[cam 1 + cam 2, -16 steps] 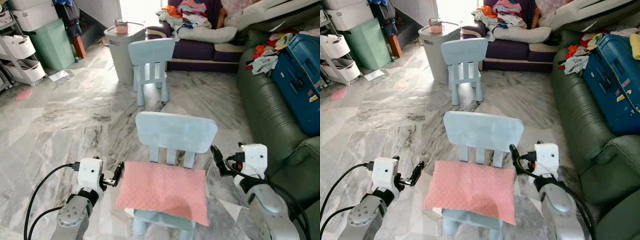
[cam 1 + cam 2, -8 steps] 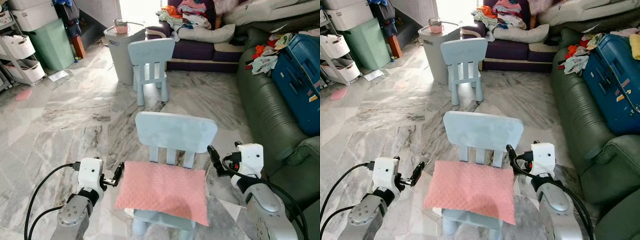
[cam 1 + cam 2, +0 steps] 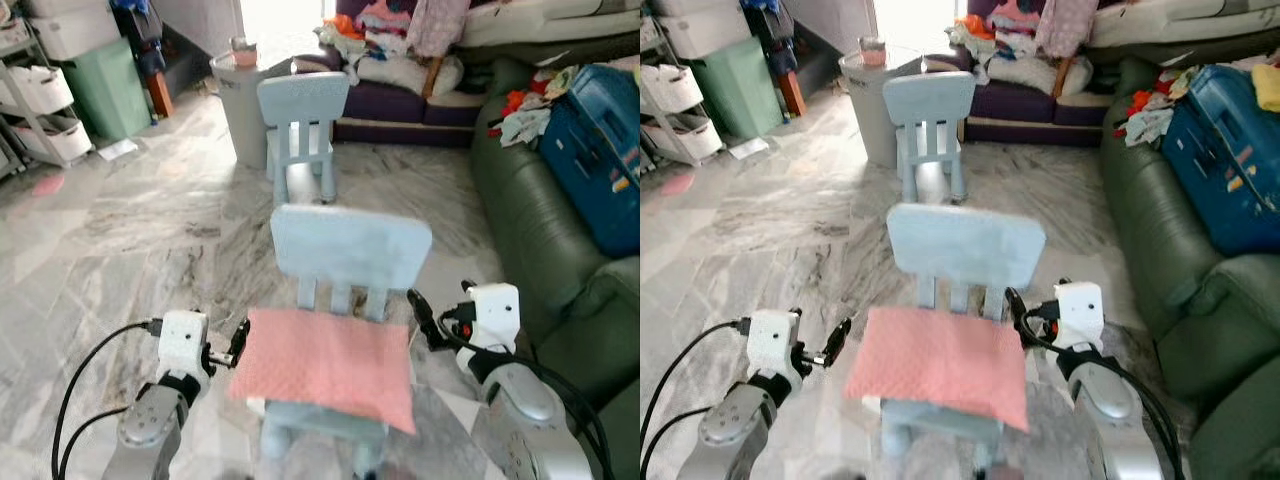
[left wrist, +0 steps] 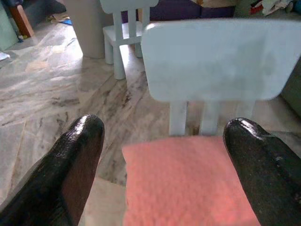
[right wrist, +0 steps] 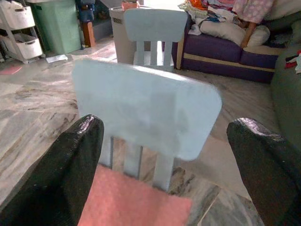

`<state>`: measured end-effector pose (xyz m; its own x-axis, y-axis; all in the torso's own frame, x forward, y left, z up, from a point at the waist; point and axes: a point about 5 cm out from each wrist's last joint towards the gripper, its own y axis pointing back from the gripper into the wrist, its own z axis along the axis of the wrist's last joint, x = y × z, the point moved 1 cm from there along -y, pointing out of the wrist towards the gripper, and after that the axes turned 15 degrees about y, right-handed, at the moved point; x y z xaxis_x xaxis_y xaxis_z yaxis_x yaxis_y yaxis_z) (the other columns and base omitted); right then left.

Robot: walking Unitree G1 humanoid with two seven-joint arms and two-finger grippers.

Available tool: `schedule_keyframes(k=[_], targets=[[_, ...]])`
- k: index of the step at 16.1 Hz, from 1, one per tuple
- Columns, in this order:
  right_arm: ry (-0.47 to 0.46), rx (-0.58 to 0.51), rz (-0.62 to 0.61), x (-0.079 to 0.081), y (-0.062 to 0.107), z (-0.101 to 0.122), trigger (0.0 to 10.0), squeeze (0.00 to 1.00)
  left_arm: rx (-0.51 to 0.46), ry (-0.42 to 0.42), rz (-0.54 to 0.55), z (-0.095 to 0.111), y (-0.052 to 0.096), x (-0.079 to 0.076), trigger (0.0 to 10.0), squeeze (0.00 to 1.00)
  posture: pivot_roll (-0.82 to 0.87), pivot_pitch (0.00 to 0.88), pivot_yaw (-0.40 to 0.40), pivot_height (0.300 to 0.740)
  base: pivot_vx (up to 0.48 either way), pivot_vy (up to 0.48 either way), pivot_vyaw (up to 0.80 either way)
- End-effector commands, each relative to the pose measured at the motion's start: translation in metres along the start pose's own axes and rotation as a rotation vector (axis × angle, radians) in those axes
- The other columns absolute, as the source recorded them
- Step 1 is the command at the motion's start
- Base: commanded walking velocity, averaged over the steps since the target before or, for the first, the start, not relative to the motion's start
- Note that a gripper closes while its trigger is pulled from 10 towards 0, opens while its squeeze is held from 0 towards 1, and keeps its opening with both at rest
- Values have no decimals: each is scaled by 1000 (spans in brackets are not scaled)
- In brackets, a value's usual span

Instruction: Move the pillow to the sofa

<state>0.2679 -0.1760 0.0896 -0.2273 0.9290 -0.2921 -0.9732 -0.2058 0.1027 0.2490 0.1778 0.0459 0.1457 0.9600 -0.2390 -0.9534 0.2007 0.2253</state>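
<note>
Left eye view, lower left: your left gripper point(image 3: 238, 345) sits with fingers spread just beside the pink pillow point(image 3: 325, 363), as it did a second ago. The pillow lies at lower centre on the pale blue child's chair point(image 3: 350, 250). At lower right, your right gripper point(image 3: 418, 318), spread too, has crept closer to the pillow's corner. You're nearly bracketed for the lift.
</note>
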Motion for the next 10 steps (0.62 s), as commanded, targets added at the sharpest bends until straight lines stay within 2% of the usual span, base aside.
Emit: schedule_keyframes(k=[1, 10], targets=[[4, -5, 4, 0, -1, 2, 10000, 0, 12, -2, -1, -2, 1, -1, 10000, 0, -104, 0, 7, 606, 0, 0, 0], [-6, 1, 12, 8, -13, -1, 10000, 0, 16, -12, 14, -3, 0, 0, 10000, 0, -92, 0, 4, 535, 0, 0, 0]])
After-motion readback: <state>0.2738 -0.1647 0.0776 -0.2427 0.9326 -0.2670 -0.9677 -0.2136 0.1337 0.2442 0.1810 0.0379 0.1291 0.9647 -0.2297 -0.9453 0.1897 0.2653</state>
